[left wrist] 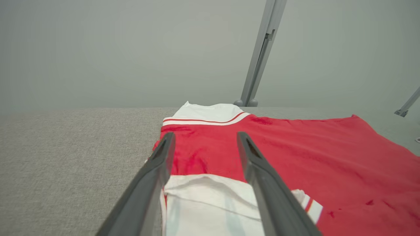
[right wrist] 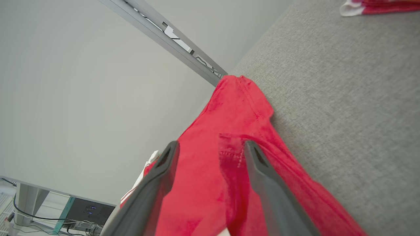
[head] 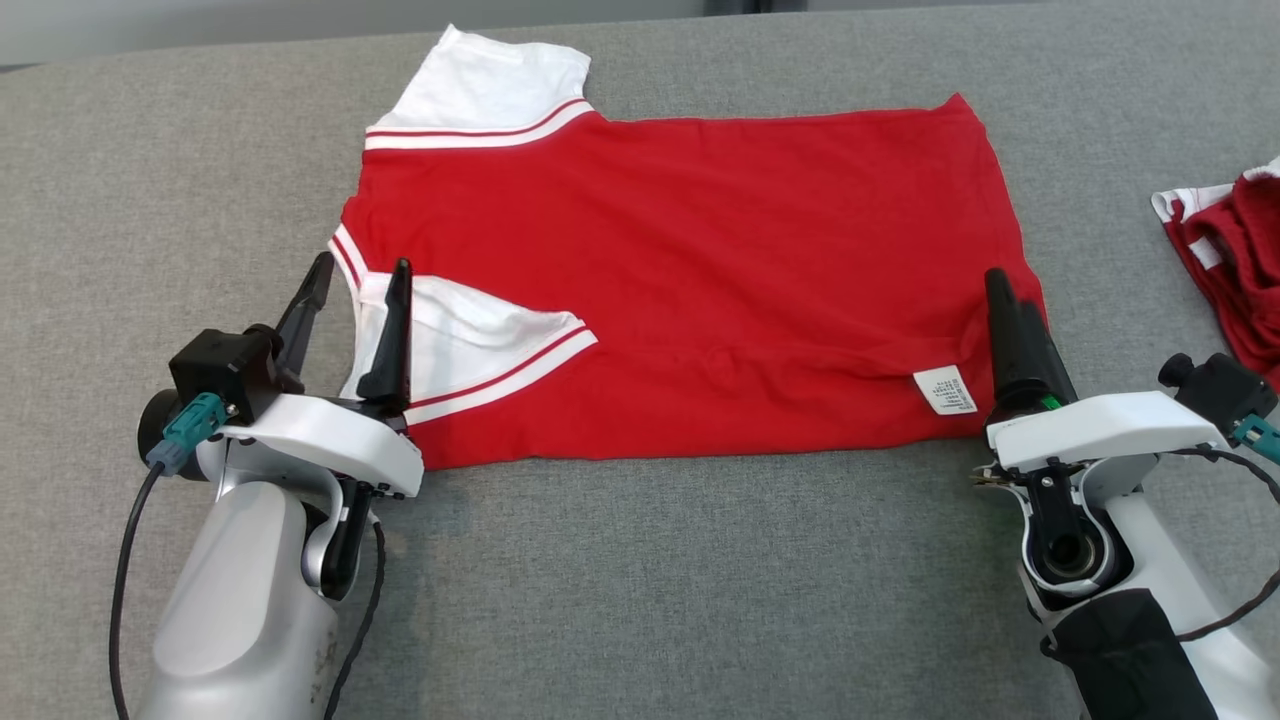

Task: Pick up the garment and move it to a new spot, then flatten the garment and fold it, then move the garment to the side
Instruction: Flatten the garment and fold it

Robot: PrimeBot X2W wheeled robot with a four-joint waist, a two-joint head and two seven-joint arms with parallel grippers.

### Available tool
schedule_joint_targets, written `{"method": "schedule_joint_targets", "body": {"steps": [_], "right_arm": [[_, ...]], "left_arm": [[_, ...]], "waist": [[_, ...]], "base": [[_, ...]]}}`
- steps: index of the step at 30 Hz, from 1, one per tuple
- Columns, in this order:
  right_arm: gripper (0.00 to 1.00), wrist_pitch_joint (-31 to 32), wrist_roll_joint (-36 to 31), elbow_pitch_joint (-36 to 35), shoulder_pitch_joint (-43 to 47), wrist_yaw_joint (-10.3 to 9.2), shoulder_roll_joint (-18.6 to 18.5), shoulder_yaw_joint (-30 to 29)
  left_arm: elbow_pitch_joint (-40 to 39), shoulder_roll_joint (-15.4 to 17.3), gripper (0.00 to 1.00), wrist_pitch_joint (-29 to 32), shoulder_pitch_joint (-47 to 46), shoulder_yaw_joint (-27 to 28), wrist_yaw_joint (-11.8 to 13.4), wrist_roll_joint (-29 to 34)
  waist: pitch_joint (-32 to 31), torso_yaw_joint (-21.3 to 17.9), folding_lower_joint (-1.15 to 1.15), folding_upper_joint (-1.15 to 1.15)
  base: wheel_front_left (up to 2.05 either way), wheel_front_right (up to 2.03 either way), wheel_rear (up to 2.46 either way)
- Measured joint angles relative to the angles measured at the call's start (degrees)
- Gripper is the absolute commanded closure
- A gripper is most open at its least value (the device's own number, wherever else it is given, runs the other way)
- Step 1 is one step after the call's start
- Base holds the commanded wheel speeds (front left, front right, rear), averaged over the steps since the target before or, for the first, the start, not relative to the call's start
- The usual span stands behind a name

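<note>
The garment, a red tee w/ white sleeves, lies mid-worktop, doubled over lengthwise so the near sleeve sits on top of the red body while the far sleeve sticks out at the back edge. The left gripper hangs low over the collar end, jaws spread, straddling the near sleeve w/o pinching it. The right gripper is at the hem corner by the care label, jaws likewise apart in its wrist view, red cloth lying loose between them. One gripper at each end probably suits a two-point carry of the folded edge, keeping it straight; hence the even near edge. Judged from this, the first fold is down and a second, crosswise fold is likely next, so the grippers need new grips approx. at the corners. The far sleeve may want tucking first. A second red-and-white garment sits bunched at the right edge, well apart.
</note>
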Motion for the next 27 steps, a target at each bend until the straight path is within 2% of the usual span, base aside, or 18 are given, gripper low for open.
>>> {"method": "schedule_joint_targets", "body": {"steps": [6, 8, 12, 18, 22, 27], "right_arm": [[0.00, -1.03, 0.31, -0.38, -0.23, 0.00, -0.62, -0.74], [0.00, -1.45, -1.41, -0.42, -0.21, 0.00, -1.51, -1.26], [0.00, -1.67, -9.45, -0.65, 0.45, 0.00, -3.72, -3.07], [0.00, -1.82, -24.40, -4.88, 6.09, 0.01, -3.65, -8.99], [0.00, -1.82, -31.89, -7.58, 10.73, 0.01, -2.13, -11.51], [0.00, -0.88, -36.76, -10.74, 14.95, 0.01, -0.43, -12.73]], "left_arm": [[-0.76, -0.42, 0.00, 0.00, 0.55, 0.04, -0.18, -0.13], [-1.49, -0.35, 0.00, -0.01, 1.40, 0.40, -0.19, -0.37], [-2.29, 0.23, 0.00, -0.01, 4.38, 1.41, -0.32, -0.96], [-1.25, 1.66, 0.00, 0.97, 8.99, 2.12, -0.01, -1.46], [-1.29, 2.18, 0.00, 4.97, 11.14, 2.38, 1.48, -2.02], [-2.27, 2.50, 0.00, 12.37, 13.49, 1.65, 2.64, -2.32]], "waist": [[-0.75, 0.34, 0.00, 0.00], [-1.12, 0.36, 0.00, 0.00], [-2.14, 0.41, 0.00, 0.00], [-4.31, 0.72, 0.00, 0.00], [-5.95, 1.14, 0.00, 0.00], [-7.58, 1.64, 0.00, 0.00]], "base": [[0.00, 0.00, 0.00], [0.00, 0.00, 0.00], [0.00, 0.00, 0.00], [0.00, 0.00, 0.00], [0.00, 0.00, 0.00], [0.00, 0.00, 0.00]]}}
